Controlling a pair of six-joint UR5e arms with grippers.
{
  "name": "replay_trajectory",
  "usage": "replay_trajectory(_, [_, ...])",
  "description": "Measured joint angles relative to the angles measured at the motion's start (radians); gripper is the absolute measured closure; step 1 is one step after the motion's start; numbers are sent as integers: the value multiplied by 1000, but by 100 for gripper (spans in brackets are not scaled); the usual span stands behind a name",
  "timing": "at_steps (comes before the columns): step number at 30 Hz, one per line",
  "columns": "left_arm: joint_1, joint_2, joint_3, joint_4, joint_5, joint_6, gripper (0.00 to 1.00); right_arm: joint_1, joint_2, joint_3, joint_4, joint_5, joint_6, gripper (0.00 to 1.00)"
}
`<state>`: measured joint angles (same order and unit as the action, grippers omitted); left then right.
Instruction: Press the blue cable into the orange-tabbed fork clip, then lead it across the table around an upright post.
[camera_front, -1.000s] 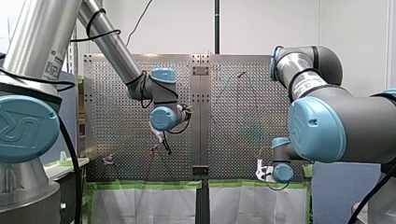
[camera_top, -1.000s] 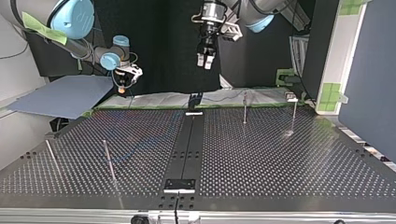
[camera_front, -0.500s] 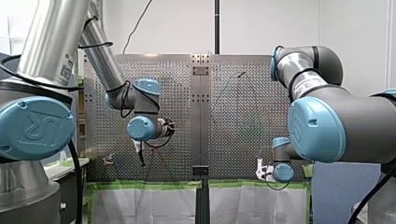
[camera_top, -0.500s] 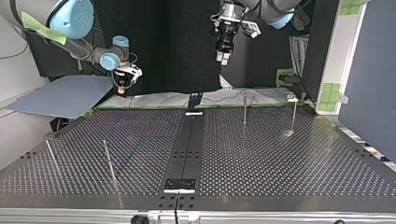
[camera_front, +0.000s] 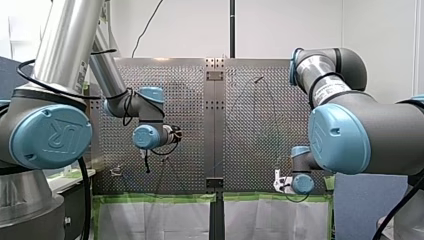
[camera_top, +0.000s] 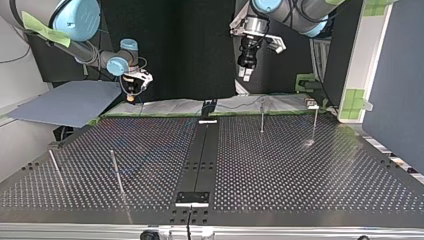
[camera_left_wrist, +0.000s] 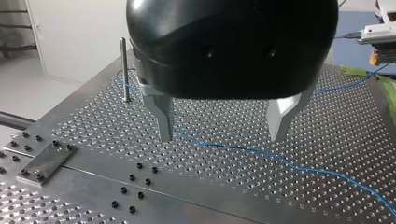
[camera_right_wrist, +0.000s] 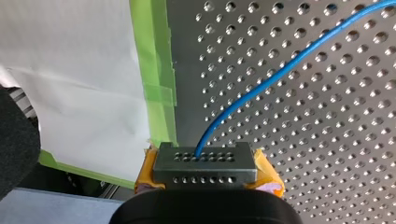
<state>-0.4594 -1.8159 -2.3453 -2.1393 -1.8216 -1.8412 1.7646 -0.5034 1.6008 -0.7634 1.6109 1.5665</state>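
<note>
My right tool (camera_right_wrist: 204, 161) is closed on the blue cable (camera_right_wrist: 261, 84). The cable goes in at the tip of the tool, between the yellow pads (camera_right_wrist: 267, 175), and I see no gap there. Ahead of this tool the cable runs away in a soft curve over the perforated desk (camera_right_wrist: 336, 154). Beside the tool a strip of green tape (camera_right_wrist: 156, 70) follows the edge of the desk, and a white sheet (camera_right_wrist: 70, 70) hangs beyond the tape.

My left tool (camera_left_wrist: 219, 138) is wide open and holds nothing. Its two metal fingers (camera_left_wrist: 163, 116) point down at the desk and do not touch it. Under this tool the cable lies flat on the desk in loose waves and passes below the gap between the fingers. Past one finger an upright post (camera_left_wrist: 124, 70) stands in the desk, and the cable goes on to the foot of it. I cannot tell if it goes around the post or only beside it. On the side of the other finger the cable leads away to my right tool. Nearer than the fingers a grey plate (camera_left_wrist: 44, 161) with screws is fixed in the desk.

In the top view both tools hang above the far edge of the desk, well apart from each other.
</note>
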Motion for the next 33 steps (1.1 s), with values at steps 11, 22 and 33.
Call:
replay_trajectory(11, [8, 1, 5, -11, 14, 7, 2, 3, -5, 0, 4, -2, -6, 100])
replay_trajectory(22, [8, 1, 5, -11, 14, 7, 2, 3, -5, 0, 4, -2, -6, 100])
replay_trajectory(33, [8, 1, 5, -11, 14, 7, 2, 3, -5, 0, 4, -2, -6, 100])
